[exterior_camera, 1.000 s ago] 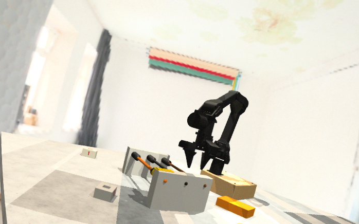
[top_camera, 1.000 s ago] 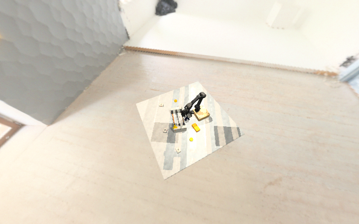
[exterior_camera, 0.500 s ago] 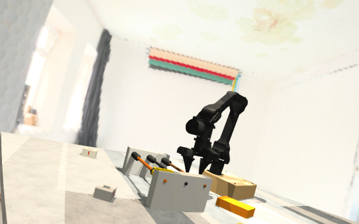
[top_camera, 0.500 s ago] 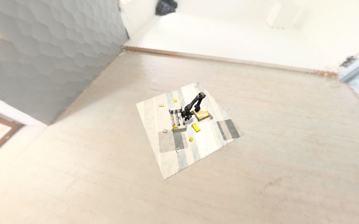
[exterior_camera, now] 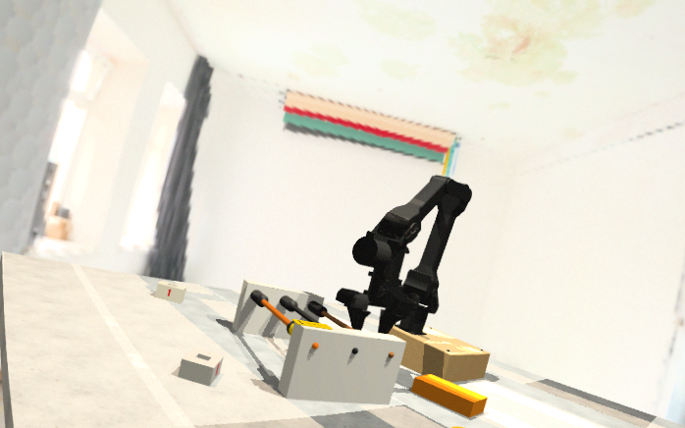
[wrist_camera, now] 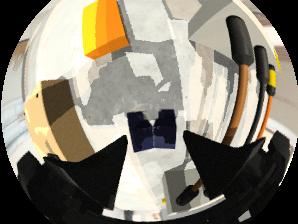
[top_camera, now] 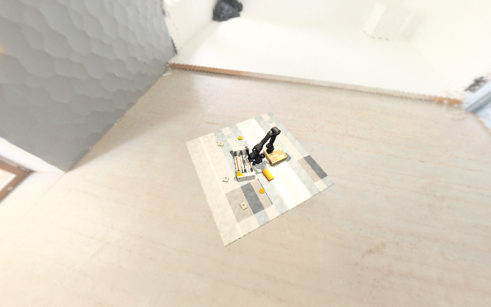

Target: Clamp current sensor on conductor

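Note:
The open sensor [wrist_camera: 152, 131], dark blue with its two halves side by side, stands on the table in the wrist view. My gripper [wrist_camera: 155, 136] [exterior_camera: 370, 328] is open, with one finger on each side of the sensor and visible gaps between. Three conductors run between two grey end blocks [exterior_camera: 342, 366] [wrist_camera: 175, 185]: an orange one [exterior_camera: 276, 311] [wrist_camera: 268, 112], a black one, and a brown one [exterior_camera: 337, 318] [wrist_camera: 241, 95] nearest the gripper. A yellow piece [exterior_camera: 310, 324] [top_camera: 239, 173] is at the orange one. The LOAD lettering and the sensor's arrow cannot be read.
A yellow-orange bar [top_camera: 268, 174] [exterior_camera: 448, 396] [wrist_camera: 105, 27] lies near the rack. The arm stands on a tan box [top_camera: 278, 158] [exterior_camera: 459, 361] [wrist_camera: 65, 120]. Small pale blocks [top_camera: 225, 179] [exterior_camera: 196, 369] and orange discs [top_camera: 262, 191] lie around the rack.

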`<state>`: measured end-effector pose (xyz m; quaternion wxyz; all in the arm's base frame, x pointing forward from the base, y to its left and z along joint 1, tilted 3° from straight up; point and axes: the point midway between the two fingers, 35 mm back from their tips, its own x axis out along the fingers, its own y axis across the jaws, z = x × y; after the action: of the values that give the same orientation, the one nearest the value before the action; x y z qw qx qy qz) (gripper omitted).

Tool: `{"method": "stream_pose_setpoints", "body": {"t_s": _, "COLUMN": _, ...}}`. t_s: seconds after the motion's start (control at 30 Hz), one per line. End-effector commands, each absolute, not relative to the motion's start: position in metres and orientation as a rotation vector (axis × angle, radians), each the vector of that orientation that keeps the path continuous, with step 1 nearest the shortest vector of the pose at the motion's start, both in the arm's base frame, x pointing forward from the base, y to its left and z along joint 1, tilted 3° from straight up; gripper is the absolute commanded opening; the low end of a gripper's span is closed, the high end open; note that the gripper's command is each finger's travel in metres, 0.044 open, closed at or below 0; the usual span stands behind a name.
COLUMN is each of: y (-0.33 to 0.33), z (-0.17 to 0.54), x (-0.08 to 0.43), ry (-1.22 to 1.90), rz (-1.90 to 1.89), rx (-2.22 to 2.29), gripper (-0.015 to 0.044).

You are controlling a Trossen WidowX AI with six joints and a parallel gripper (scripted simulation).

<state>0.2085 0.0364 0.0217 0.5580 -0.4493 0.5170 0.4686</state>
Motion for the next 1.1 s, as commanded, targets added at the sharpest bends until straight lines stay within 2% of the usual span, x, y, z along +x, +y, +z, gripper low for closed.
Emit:
{"method": "stream_pose_setpoints", "body": {"t_s": 0.0, "y": 0.036, "z": 0.022, "x": 0.209, "ry": 1.219, "rz": 1.105, "rx": -1.06, "gripper": 0.03}}
{"method": "stream_pose_setpoints", "body": {"t_s": 0.5, "y": 0.036, "z": 0.022, "x": 0.209, "ry": 1.219, "rz": 1.105, "rx": -1.06, "gripper": 0.02}}
{"method": "stream_pose_setpoints", "body": {"t_s": 0.77, "y": 0.035, "z": 0.049, "x": 0.214, "ry": 1.221, "rz": 1.106, "rx": -1.058, "gripper": 0.0}}
{"method": "stream_pose_setpoints", "body": {"t_s": 1.07, "y": 0.032, "z": 0.094, "x": 0.217, "ry": 1.224, "rz": 1.108, "rx": -1.055, "gripper": 0.0}}
